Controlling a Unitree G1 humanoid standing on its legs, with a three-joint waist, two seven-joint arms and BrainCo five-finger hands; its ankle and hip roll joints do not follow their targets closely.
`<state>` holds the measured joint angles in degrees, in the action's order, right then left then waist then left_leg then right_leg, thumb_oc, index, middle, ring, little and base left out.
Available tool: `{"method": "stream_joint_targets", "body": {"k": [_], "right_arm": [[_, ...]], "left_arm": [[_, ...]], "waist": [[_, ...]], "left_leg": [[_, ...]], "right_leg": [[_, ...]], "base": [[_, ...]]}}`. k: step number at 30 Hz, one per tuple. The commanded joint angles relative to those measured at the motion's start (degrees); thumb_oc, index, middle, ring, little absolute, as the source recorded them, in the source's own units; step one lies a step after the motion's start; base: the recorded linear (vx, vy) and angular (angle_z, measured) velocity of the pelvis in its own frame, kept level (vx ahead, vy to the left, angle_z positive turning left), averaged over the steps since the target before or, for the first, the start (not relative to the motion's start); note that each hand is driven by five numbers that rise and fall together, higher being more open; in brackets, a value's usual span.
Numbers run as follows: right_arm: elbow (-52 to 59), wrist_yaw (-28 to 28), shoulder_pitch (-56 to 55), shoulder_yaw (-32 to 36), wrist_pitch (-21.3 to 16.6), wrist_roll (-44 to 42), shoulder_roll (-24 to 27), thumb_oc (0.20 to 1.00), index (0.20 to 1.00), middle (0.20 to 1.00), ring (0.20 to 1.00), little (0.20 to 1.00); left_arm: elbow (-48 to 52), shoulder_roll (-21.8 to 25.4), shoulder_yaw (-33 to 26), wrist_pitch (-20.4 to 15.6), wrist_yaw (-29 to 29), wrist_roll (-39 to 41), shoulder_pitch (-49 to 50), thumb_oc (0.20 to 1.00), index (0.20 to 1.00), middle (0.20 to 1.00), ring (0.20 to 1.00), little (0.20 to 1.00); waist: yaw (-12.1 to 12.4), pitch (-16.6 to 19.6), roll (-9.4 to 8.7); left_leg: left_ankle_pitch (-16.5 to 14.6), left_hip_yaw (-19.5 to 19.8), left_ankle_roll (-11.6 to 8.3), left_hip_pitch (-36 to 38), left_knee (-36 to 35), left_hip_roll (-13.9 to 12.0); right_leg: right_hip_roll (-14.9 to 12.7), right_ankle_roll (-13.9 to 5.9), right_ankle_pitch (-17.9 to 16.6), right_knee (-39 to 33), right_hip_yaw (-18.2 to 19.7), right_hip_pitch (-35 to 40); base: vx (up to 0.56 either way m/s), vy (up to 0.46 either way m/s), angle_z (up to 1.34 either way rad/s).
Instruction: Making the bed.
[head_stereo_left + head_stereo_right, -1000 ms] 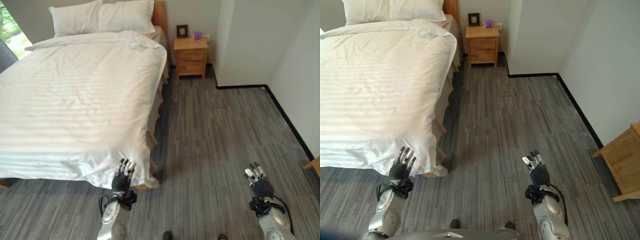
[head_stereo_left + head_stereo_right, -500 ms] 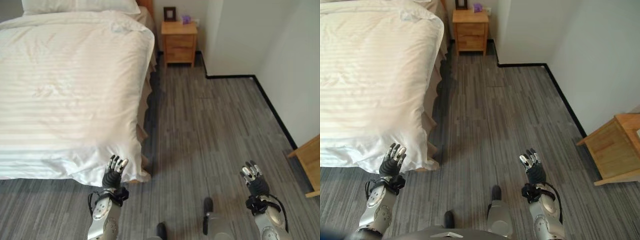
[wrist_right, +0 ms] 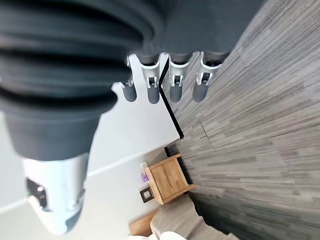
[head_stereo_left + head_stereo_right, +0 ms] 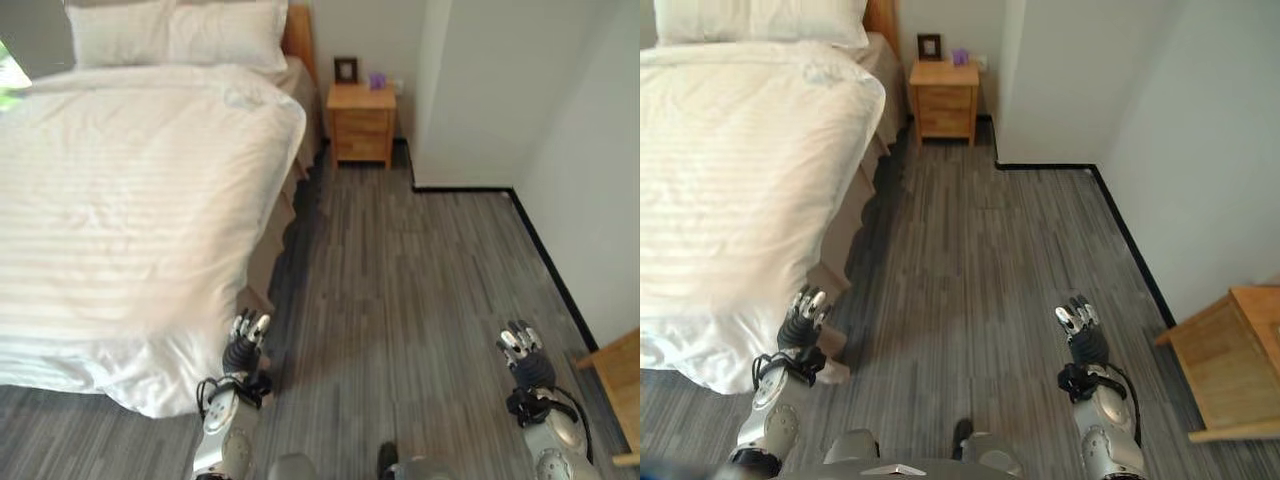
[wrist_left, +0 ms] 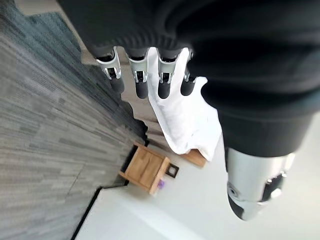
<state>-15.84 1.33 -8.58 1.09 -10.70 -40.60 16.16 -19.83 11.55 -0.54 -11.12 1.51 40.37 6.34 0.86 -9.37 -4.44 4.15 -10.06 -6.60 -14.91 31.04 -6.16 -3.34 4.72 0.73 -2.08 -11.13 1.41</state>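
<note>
Left hand [image 4: 246, 340] beside the duvet [image 4: 130, 200] corner draped off the bed, right hand [image 4: 522, 352] over bare floor, fingers straight and empty on both — risk of snagging, dragging cloth floorward.

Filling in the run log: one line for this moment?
left robot hand: open, by duvet corner | right robot hand: open, over floor
</note>
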Motion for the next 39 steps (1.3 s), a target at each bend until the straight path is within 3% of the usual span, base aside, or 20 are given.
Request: {"method": "stream_joint_targets", "body": {"k": [1,4,7,9,10,12,14,16,18,21,22,23,26,28,30,32,34,35,36,39], "right_arm": [[3.8,-0.5,1.0,0.1,-2.9,-0.2,2.2,1.0,1.0,1.0,1.0,1.0],[2.9,-1.2,-0.1,-1.1,-2.6,-0.1,1.3,1.0,1.0,1.0,1.0,1.0],[3.2,-2.5,0.2,-2.5,-1.4,0.0,0.7,1.0,1.0,1.0,1.0,1.0],[3.8,-3.6,0.5,-3.6,-0.4,1.8,0.3,1.0,1.0,1.0,1.0,1.0],[4.2,-3.8,0.4,-3.7,-0.4,2.4,0.2,1.0,1.0,1.0,1.0,1.0],[5.0,-4.1,0.7,-4.1,-0.4,3.5,-0.2,1.0,1.0,1.0,1.0,1.0],[6.3,-4.6,0.7,-4.0,-0.5,3.0,-1.1,1.0,1.0,1.0,1.0,1.0],[6.2,-5.2,0.8,-4.3,-0.4,4.3,-1.0,1.0,1.0,1.0,1.0,1.0],[6.0,-5.0,0.6,-4.4,0.1,4.0,-1.5,1.0,1.0,1.0,1.0,1.0],[5.5,-5.4,-0.2,-3.4,0.5,2.4,-1.6,1.0,1.0,1.0,1.0,1.0],[5.4,-5.3,-0.7,-3.0,0.5,2.6,-1.4,1.0,1.0,1.0,1.0,1.0],[5.4,-4.8,-1.6,-2.3,0.2,3.1,-1.4,1.0,1.0,1.0,1.0,1.0],[5.3,-4.7,-1.9,-1.9,0.1,3.1,-1.3,1.0,1.0,1.0,1.0,1.0],[5.8,-4.9,-2.4,-2.1,0.3,3.7,-0.9,1.0,1.0,1.0,1.0,1.0],[5.7,-6.0,-2.2,-2.2,0.2,2.9,-0.8,1.0,1.0,1.0,1.0,1.0],[5.5,-6.5,-1.1,-3.7,0.3,2.9,0.3,1.0,1.0,1.0,1.0,1.0],[6.5,-6.8,-0.1,-4.8,-0.3,-0.6,1.0,1.0,1.0,1.0,1.0,1.0],[6.5,-6.8,-0.1,-4.8,-0.3,-0.6,0.9,1.0,1.0,1.0,1.0,1.0],[7.1,-6.7,0.2,-5.3,-0.1,0.2,2.5,1.0,1.0,1.0,1.0,1.0],[6.5,-4.9,0.9,-5.3,0.0,1.2,3.1,1.0,1.0,1.0,1.0,1.0]], "left_arm": [[4.5,3.5,-1.6,-2.4,-1.6,-0.1,0.5,1.0,1.0,1.0,1.0,1.0],[4.2,3.2,-1.9,-2.3,-1.8,-0.4,1.6,1.0,1.0,1.0,1.0,1.0],[4.5,3.2,-3.9,-2.3,-1.2,-1.6,3.0,1.0,1.0,1.0,1.0,1.0],[5.1,3.6,-5.5,-2.7,-1.3,-2.1,4.1,1.0,1.0,1.0,1.0,1.0],[5.0,3.7,-5.6,-2.7,-1.4,-2.3,4.4,1.0,1.0,1.0,1.0,1.0],[5.7,4.1,-6.1,-2.6,-1.4,-2.1,4.6,1.0,1.0,1.0,1.0,1.0],[7.2,4.5,-6.6,-2.7,-1.9,-1.3,4.4,1.0,1.0,1.0,1.0,1.0],[7.8,5.2,-7.2,-3.1,-2.4,-1.3,4.0,1.0,1.0,1.0,1.0,1.0],[7.8,6.0,-7.8,-3.2,-2.6,-1.3,3.7,1.0,1.0,1.0,1.0,1.0],[7.9,6.7,-7.2,-3.0,-3.3,-1.1,2.9,1.0,1.0,1.0,1.0,1.0],[7.9,6.9,-6.8,-3.0,-3.7,-1.2,2.7,1.0,1.0,1.0,1.0,1.0],[7.5,7.4,-6.0,-3.0,-3.8,-2.4,2.0,1.0,1.0,1.0,1.0,1.0],[7.0,8.3,-5.1,-3.3,-4.0,-3.8,0.6,1.0,1.0,1.0,1.0,1.0],[7.5,8.6,-4.0,-3.8,-3.9,-5.5,0.2,1.0,1.0,1.0,1.0,1.0],[7.2,7.6,-3.4,-3.9,-4.7,-5.3,0.2,1.0,1.0,1.0,1.0,1.0],[6.1,6.2,-2.0,-3.4,-4.6,-4.2,-0.7,1.0,1.0,1.0,1.0,1.0],[6.3,5.1,-1.1,-2.8,-4.7,-1.6,-1.2,1.0,1.0,1.0,1.0,1.0],[6.3,5.1,-1.1,-2.8,-4.7,-1.6,-1.2,1.0,1.0,1.0,1.0,1.0],[7.0,5.3,-0.3,-2.0,-5.4,-1.1,-1.4,1.0,1.0,1.0,1.0,1.0],[7.3,4.8,0.6,-1.6,-5.6,0.4,-1.9,1.0,1.0,1.0,1.0,1.0]], "waist": [[3.2,-0.2,1.1],[4.8,1.4,2.42],[6.1,3.3,2.47],[7.2,4.7,1.27],[7.5,5.2,0.65],[8.6,5.3,-1.41],[7.2,3.1,-0.04],[5.8,1.4,2.74],[4.3,0.2,3.64],[2.0,-0.7,4.02],[1.1,-0.5,4.08],[-0.7,-0.4,2.94],[-2.5,0.0,2.81],[-3.8,0.5,3.4],[-4.0,1.3,3.27],[-4.1,1.6,4.44],[-3.3,0.3,2.63],[-3.4,0.5,2.47],[-1.4,-1.3,1.21],[0.5,-2.4,0.6]], "left_leg": [[4.1,1.9,2.31,-1.0,-15.0,2.3],[8.1,6.4,2.06,-0.6,-32.1,5.5],[9.7,5.1,2.05,-0.7,-32.9,5.9],[8.9,5.1,3.55,0.0,-30.7,6.4],[8.0,4.6,4.62,0.2,-29.3,7.1],[4.1,3.6,7.43,1.2,-26.3,8.8],[1.6,4.3,9.33,6.4,-27.3,8.5],[0.1,4.3,10.53,11.1,-29.1,6.9],[-1.2,5.4,10.96,16.7,-32.4,7.2],[-3.1,7.7,9.65,21.9,-34.9,7.0],[-4.2,8.8,8.91,23.3,-35.3,6.7],[-6.6,10.8,7.39,25.7,-35.8,7.1],[-9.1,12.7,5.92,28.7,-36.0,6.0],[-10.4,14.1,4.93,31.5,-36.0,4.3],[-9.9,14.8,3.85,32.7,-35.0,2.7],[-1.1,15.4,1.34,30.1,-20.8,-1.1],[5.0,13.7,1.81,21.7,0.3,-1.7],[5.1,13.8,1.82,21.4,0.4,-1.5],[4.1,10.0,3.22,15.7,9.7,-2.5],[3.4,6.4,2.59,9.3,10.6,-2.5]], "right_leg": [[0.6,-7.73,2.5,-2.9,2.6,10.0],[2.3,-8.36,5.7,-2.9,4.3,14.0],[2.4,-8.91,7.3,-2.9,6.9,18.3],[0.6,-9.8,7.6,-1.6,8.1,19.9],[-0.8,-10.73,5.7,2.0,8.1,19.1],[-3.8,-14.96,-5.8,17.3,9.4,15.1],[-4.1,-16.68,-14.4,33.8,9.7,7.5],[-5.4,-15.28,-14.6,41.3,5.8,0.8],[-7.9,-14.48,-9.3,44.7,2.0,-5.2],[-7.5,-13.29,-4.0,34.2,-0.2,-10.6],[-6.8,-13.24,-4.0,28.1,-0.1,-11.2],[-5.8,-13.96,-4.9,12.9,3.7,-12.6],[-5.5,-15.71,-8.6,1.4,7.8,-14.0],[-5.5,-16.94,-10.8,-1.4,8.5,-14.9],[-5.5,-16.39,-11.8,0.3,7.3,-13.5],[-4.2,-13.5,-9.6,4.6,5.5,-11.7],[-4.1,-10.3,-7.4,3.7,3.8,-6.7],[-4.3,-10.31,-7.5,3.7,3.7,-6.9],[-3.2,-7.62,-4.0,2.8,3.3,-1.7],[-3.0,-7.3,-2.1,1.1,2.5,2.8]], "base": [[0.66,0.023,-0.07],[0.54,0.018,-0.2],[0.62,0.033,-0.18],[0.72,0.115,-0.43],[0.57,0.145,-0.85],[0.52,0.174,-0.72],[0.44,0.22,-0.34],[0.45,0.236,-0.01],[0.5,0.12,0.19],[0.54,-0.061,0.32],[0.78,-0.262,0.43],[0.6,-0.225,0.35],[0.52,-0.174,0.44],[0.63,-0.233,0.43],[0.73,-0.358,0.4],[0.67,-0.466,0.44],[0.38,-0.441,0.47],[0.48,-0.558,0.46],[0.32,-0.351,0.25],[0.39,-0.312,0.01]]}}
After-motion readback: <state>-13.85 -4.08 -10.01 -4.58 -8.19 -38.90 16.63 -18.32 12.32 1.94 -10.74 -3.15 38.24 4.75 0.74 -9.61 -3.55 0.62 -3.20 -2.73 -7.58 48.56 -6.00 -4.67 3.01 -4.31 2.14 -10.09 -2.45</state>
